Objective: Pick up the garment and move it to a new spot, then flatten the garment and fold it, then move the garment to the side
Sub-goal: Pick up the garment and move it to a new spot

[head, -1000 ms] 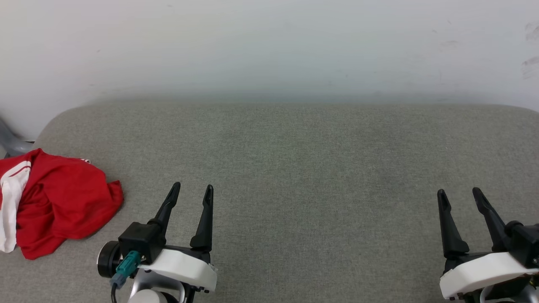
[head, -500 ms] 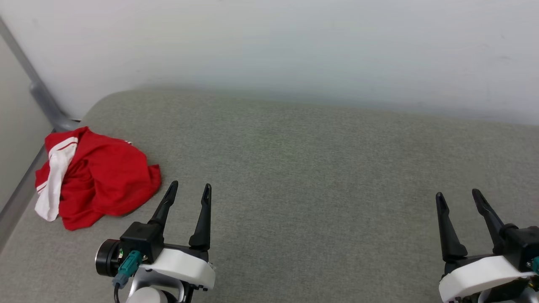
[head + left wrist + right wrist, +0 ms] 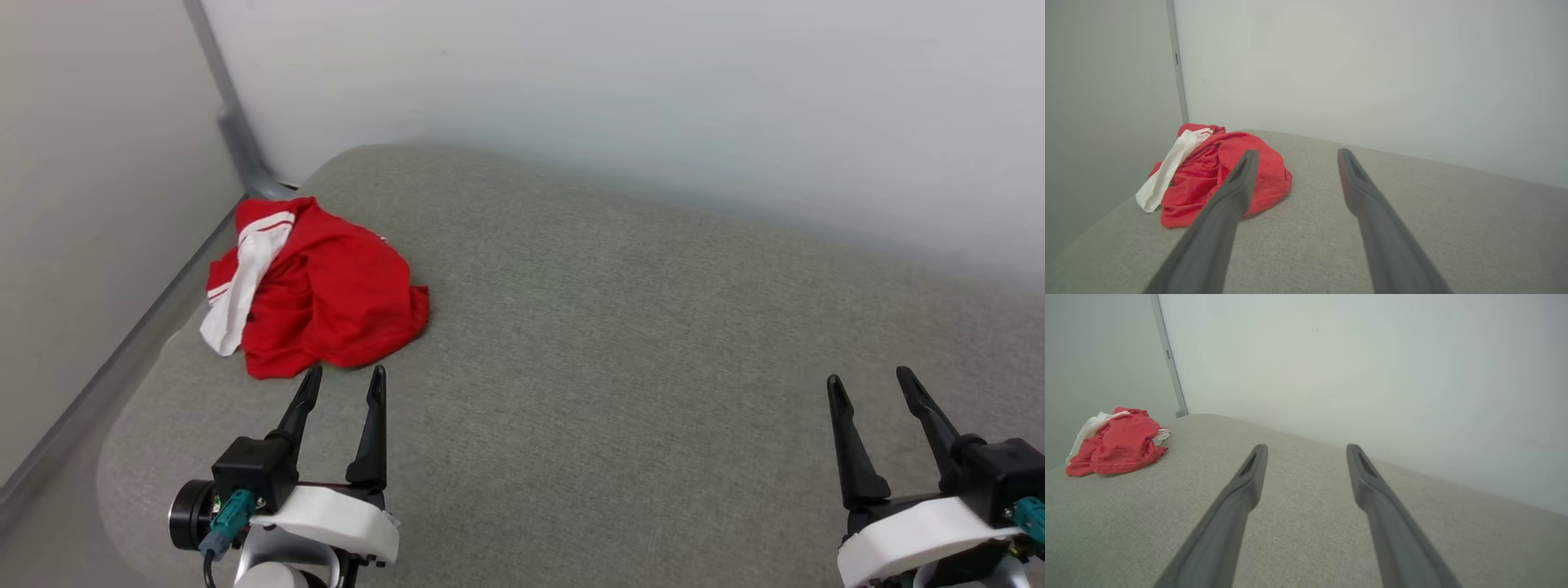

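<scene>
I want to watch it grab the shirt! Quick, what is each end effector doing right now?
Left end effector: open, holding nothing.
Right end effector: open, holding nothing.

No text, number, brand or sign legible anywhere: the garment (image 3: pixel 326 302), crumpled at the far left corner of the grey cushion (image 3: pixel 612 367), shows plain red cloth, a white sleeve and striped trim, with nothing readable on its visible folds.
</scene>
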### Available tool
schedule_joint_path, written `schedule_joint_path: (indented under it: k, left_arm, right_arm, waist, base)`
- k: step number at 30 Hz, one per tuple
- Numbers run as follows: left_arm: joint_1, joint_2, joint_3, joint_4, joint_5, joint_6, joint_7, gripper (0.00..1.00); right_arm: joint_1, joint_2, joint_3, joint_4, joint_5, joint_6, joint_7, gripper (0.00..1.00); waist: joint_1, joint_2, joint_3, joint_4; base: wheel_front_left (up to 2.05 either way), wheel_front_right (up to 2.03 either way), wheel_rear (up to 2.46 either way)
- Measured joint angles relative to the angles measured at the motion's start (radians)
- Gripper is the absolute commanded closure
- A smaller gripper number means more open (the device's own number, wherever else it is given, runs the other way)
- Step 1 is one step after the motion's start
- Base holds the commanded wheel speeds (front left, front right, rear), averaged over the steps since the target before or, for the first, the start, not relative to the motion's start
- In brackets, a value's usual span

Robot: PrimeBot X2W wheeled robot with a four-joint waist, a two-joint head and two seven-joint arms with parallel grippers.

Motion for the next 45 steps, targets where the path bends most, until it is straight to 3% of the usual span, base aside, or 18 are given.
schedule_joint_path:
  k: [14, 23, 31, 37, 45]
  left_arm:
    - [-0.006, 0.003, 0.028, 0.012, 0.036, -0.004, 0.0, 0.0]
    - [-0.037, 0.012, 0.049, 0.023, 0.053, -0.009, 0.0, 0.0]
    - [-0.197, 0.023, 0.076, 0.078, -0.002, -0.018, 0.0, 0.0]
    - [-0.397, 0.075, 0.085, 0.18, -0.126, -0.03, 0.07, 0.0]
    - [-0.639, 0.193, 0.082, 0.314, -0.235, -0.033, 0.263, 0.0]
  right_arm:
    - [-0.019, 0.0, 0.007, 0.02, 0.004, 0.0, -0.018, 0.0]
    - [-0.023, 0.0, 0.015, 0.016, -0.005, 0.0, -0.018, 0.0]
    - [-0.071, 0.0, 0.021, -0.039, -0.056, 0.0, 0.027, 0.0]
    - [-0.124, 0.0, 0.023, -0.086, -0.108, 0.0, 0.065, 0.0]
    - [-0.184, 0.0, 0.027, -0.12, -0.137, 0.0, 0.086, 0.0]
  waist:
    - [0.0, 0.0, 0.008, 0.121]
    - [0.0, 0.0, 0.026, 0.116]
    - [0.0001, 0.0, 0.103, 0.086]
    - [0.0001, 0.0, 0.201, 0.049]
    - [0.0002, 0.0, 0.346, -0.007]
  base:
    - [0.0, 0.0, 0.0]
    - [0.0, 0.0, 0.0]
    - [0.0, 0.0, 0.0]
    - [0.0, 0.0, 0.0]
    - [0.0, 0.0, 0.0]
